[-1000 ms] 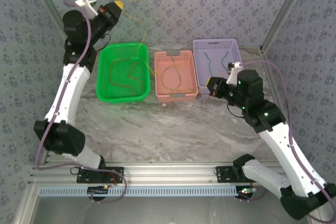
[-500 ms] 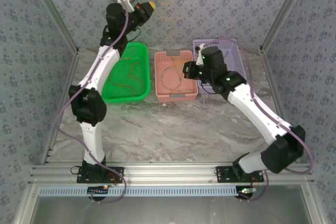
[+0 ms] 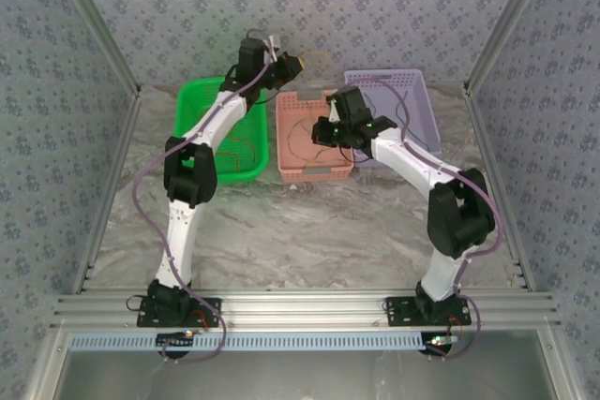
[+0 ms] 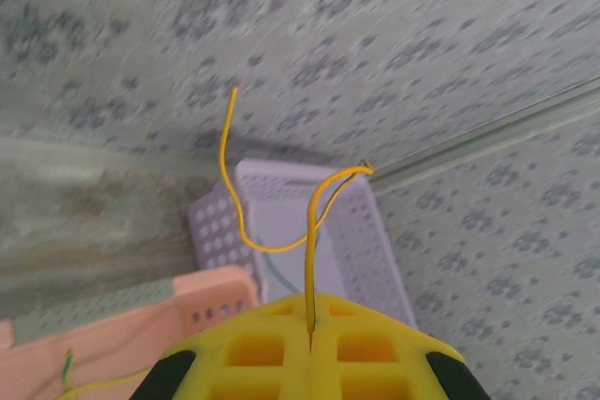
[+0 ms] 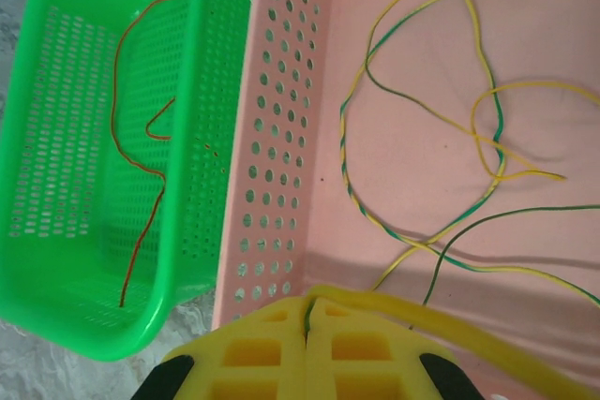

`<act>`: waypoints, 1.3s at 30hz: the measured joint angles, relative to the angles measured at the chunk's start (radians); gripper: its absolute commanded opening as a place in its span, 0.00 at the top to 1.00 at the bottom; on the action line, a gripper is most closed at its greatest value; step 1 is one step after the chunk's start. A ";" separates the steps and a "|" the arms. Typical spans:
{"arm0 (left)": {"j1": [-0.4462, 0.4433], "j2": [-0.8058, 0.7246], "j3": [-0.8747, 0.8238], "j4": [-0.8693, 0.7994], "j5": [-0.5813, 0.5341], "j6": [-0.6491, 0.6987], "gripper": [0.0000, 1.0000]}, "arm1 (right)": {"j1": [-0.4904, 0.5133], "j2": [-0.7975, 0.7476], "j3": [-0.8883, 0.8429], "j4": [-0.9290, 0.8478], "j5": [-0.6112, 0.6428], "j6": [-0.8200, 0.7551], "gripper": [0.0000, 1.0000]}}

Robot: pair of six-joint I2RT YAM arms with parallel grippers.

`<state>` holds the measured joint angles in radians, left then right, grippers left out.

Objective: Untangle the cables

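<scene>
Reaching far from its base, the left arm [image 3: 187,185] rises across the green basket [image 5: 66,231], bends at the elbow and stretches forward until its wrist hangs past the far rim of the pink basket [image 3: 315,173]. The left tool [image 4: 310,318] is raised well above that basket and clamped on a yellow cable [image 4: 309,259]. This cable stands straight up from between the pads, arcs over, then loops back to a free end in the air.

The right arm [image 3: 422,170] folds at a high elbow to the right of the pink basket and leans in over it, wrist tipped down. The right tool [image 5: 307,318] has its pads pressed together well above the middle of the pink basket. A blurred yellow strand [image 5: 450,330] leads off from the fingertips, and whether it is pinched I cannot tell.

On the desk [image 3: 309,231] the baskets stand in a row, the green one just beside the pink basket's left wall and the purple basket [image 3: 412,100] on its right. Inside the pink basket lie tangled cables [image 5: 344,152], yellow and green-and-yellow strands crossing in loose loops. The green basket holds a red-orange cable [image 5: 142,236] bent along its floor, and a thin dark strand [image 4: 271,274] lies in the purple one
</scene>
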<state>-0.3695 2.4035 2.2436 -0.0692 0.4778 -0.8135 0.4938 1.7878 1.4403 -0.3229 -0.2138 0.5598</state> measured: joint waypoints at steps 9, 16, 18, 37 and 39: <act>-0.058 0.000 0.017 -0.254 -0.074 0.204 1.00 | 0.000 0.137 0.061 -0.002 -0.010 0.028 1.00; -0.100 0.000 0.016 -0.391 -0.146 0.329 1.00 | -0.002 0.163 0.088 -0.020 -0.003 0.036 0.69; -0.104 0.000 0.015 -0.415 -0.166 0.351 1.00 | -0.002 0.159 0.093 -0.020 -0.001 0.033 0.65; -0.100 -0.007 0.056 -0.556 -0.279 0.402 0.37 | -0.043 -0.209 0.034 -0.107 0.141 0.014 0.43; -0.102 -0.024 0.056 -0.573 -0.301 0.405 0.35 | -0.051 -0.238 0.003 -0.113 0.158 0.014 0.42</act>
<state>-0.4713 2.3798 2.2997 -0.6426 0.1768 -0.4088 0.4431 1.5501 1.4433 -0.4355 -0.0559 0.5743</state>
